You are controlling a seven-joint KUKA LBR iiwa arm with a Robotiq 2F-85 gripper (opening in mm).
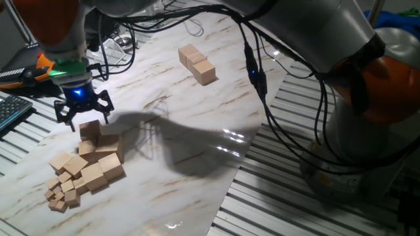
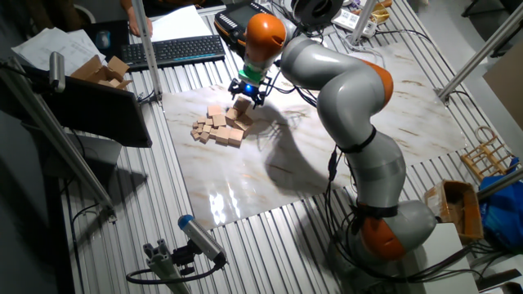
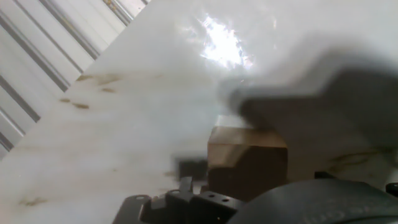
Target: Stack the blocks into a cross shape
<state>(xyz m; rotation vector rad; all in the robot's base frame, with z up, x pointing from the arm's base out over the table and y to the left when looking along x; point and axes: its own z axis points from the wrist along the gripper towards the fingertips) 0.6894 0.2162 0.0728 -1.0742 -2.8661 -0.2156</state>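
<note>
Your gripper hangs directly over the near pile of blocks, its dark fingers spread just above the topmost block. From these views you cannot tell whether the fingers touch that block; the jaws look spread apart, with nothing clearly clamped. In the hand view a block sits right below the camera, blurred and in shadow. The pile lies at the corner of the marbled mat, with much smaller cubes scattered at its outer edge. A separate row of 3 blocks rests well apart, toward the far side of the mat. A keyboard lies beyond the mat.
</note>
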